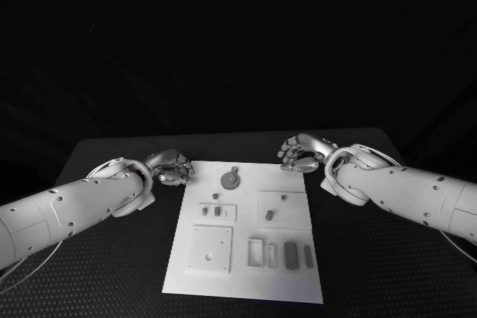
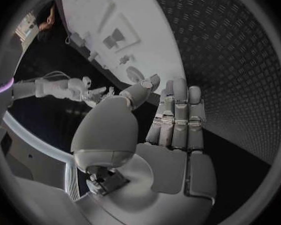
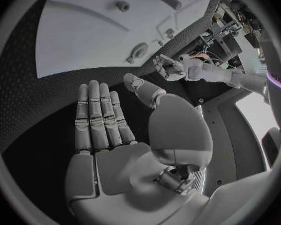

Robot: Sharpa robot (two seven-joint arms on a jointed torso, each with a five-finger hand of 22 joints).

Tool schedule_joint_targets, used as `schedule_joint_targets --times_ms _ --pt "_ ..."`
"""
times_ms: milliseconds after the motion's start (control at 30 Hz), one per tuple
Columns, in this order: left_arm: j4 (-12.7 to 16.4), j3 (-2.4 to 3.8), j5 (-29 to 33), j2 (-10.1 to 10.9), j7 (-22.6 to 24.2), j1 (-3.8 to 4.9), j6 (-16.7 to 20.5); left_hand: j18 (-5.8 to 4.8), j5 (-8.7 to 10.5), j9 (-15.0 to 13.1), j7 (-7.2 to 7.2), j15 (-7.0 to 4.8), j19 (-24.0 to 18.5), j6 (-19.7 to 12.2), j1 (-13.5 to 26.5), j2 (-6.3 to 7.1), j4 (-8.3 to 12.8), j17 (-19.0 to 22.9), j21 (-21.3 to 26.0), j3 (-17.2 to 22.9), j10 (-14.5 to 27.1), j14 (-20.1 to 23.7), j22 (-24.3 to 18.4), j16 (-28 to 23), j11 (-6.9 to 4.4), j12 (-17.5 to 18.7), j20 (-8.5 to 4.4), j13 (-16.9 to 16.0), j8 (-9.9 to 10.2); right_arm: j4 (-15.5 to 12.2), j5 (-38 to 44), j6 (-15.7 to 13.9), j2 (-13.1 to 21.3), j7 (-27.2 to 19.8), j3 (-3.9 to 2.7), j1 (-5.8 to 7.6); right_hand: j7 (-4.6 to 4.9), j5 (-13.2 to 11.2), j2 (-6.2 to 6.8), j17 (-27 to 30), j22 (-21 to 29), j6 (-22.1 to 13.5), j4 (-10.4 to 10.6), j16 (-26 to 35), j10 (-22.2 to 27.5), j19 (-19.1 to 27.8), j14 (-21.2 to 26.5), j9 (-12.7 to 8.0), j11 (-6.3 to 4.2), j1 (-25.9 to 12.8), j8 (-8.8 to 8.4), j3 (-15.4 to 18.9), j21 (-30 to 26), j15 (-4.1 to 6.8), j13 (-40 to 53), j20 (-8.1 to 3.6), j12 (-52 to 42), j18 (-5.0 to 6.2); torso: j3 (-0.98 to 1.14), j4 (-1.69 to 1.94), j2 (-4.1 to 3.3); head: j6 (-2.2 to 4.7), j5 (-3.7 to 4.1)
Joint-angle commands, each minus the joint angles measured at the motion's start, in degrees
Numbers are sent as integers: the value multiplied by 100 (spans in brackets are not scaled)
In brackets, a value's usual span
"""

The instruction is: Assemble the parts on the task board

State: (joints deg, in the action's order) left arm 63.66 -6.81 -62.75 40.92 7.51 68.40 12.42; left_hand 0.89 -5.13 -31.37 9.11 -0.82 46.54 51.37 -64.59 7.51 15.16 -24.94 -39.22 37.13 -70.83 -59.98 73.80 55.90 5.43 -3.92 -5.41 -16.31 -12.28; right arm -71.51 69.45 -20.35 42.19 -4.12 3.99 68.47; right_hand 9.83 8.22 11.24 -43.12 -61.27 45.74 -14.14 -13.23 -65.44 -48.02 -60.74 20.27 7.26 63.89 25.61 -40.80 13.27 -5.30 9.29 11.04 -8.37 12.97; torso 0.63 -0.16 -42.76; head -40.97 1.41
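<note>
Hovering at the start of the job, by my read: neither hand holds anything and no part looks picked yet. Left hand (image 1: 173, 167) sits just off the board's far left corner, over the black table (image 1: 109, 152); its wrist view shows the fingers (image 2: 176, 116) straight and side by side, thumb apart, palm empty. The task board (image 1: 298, 276) lies flat mid-table between the two arms. On it, left to right: a square plate (image 1: 211, 248) with small holes at the near left, a small panel with two short pegs (image 1: 216, 211) above it, a tiny stud (image 1: 216, 195) above that, the round disc with a tab (image 1: 231, 179) near the far edge, a row of slim bars and slots (image 1: 280, 254) at the near right, and a square panel with a short cylinder (image 1: 269, 213) lying on it. Whether any piece is already seated, can't tell. Right hand (image 1: 301, 154) is at the board's far right corner, fingers (image 3: 102, 116) flat and together, thumb out to the side, nothing in it. Next move, my guess: pick one loose part, likely the disc since both hands are near it, lower a hand over it, and close thumb against a finger on its edge. Parts are small, so alignment before closing matters.
</note>
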Motion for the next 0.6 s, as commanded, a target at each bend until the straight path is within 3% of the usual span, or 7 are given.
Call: schedule_joint_targets --times_ms 33,133,233,300,367,467,600 --pt "175 28 2127 108 621 3 20 20 39 -10 23 23 -39 -60 103 -12 -9 35 72 -96 46 -21 -16 -102 4 -14 -82 1 -33 -252 429 230 162 28 3 -65 -9 36 -31 -36 -32 65 9 -60 -73 -88 -83 11 -22 -36 39 36 45 12 35 -8 -51 117 -4 6 0 13 16" --pt "407 48 3370 301 943 5 -232 -7 33 -22 66 65 -132 -85 282 -72 -11 115 208 -287 65 59 -53 -337 28 -17 -40 -1 -61 -464 614 325 322 73 13 -103 -44 29 -16 -99 -87 176 25 -158 -202 -221 -200 32 -84 -59 84 56 97 71 102 -18 -125 163 -5 4 -3 9 38" --pt "627 67 4232 464 1129 10 -387 -29 34 -33 78 142 -250 -108 468 -178 13 222 376 -473 76 182 -108 -647 46 -20 26 -4 -85 -612 815 441 433 110 27 -174 -68 -11 -27 -176 -148 269 29 -255 -322 -353 -312 47 -143 -66 109 63 153 128 180 -37 -193 203 5 -6 1 4 30" --pt "735 82 4545 533 1194 17 -411 -26 35 -43 73 212 -308 -110 550 -253 71 293 490 -589 54 245 -143 -888 38 -33 89 -12 -112 -661 944 536 473 129 34 -202 -78 -28 -36 -208 -174 299 21 -292 -357 -408 -354 50 -162 -62 112 59 177 150 209 -55 -210 203 5 -7 5 7 28" --pt "836 91 4785 590 1260 18 -415 -16 36 -51 64 286 -376 -109 601 -304 107 350 599 -668 44 299 -178 -1098 34 -34 162 -15 -133 -704 1111 609 494 174 53 -230 -147 -79 -44 -213 -173 254 -8 -267 -219 -370 -295 21 -104 -39 67 21 139 145 182 -50 -116 198 3 -2 8 -3 26" --pt "955 95 4974 640 1282 19 -422 7 38 -54 65 300 -359 -111 621 -330 116 356 640 -729 27 251 -186 -1193 27 -39 182 -19 -147 -752 1298 626 505 225 93 -278 -178 -184 -49 -243 -195 280 -21 -293 -203 -408 -322 -6 -88 -19 50 -6 139 161 175 -55 -78 203 -5 12 14 -2 26" --pt "1052 95 5045 652 1307 18 -423 18 40 -55 65 294 -336 -114 629 -341 118 348 653 -760 21 206 -187 -1222 24 -39 182 -20 -153 -801 1532 609 495 309 118 -323 -184 -285 -9 -298 -242 314 -7 -359 -228 -525 -420 -40 -92 -2 30 -43 178 208 179 -96 -53 203 -9 1 13 7 7"
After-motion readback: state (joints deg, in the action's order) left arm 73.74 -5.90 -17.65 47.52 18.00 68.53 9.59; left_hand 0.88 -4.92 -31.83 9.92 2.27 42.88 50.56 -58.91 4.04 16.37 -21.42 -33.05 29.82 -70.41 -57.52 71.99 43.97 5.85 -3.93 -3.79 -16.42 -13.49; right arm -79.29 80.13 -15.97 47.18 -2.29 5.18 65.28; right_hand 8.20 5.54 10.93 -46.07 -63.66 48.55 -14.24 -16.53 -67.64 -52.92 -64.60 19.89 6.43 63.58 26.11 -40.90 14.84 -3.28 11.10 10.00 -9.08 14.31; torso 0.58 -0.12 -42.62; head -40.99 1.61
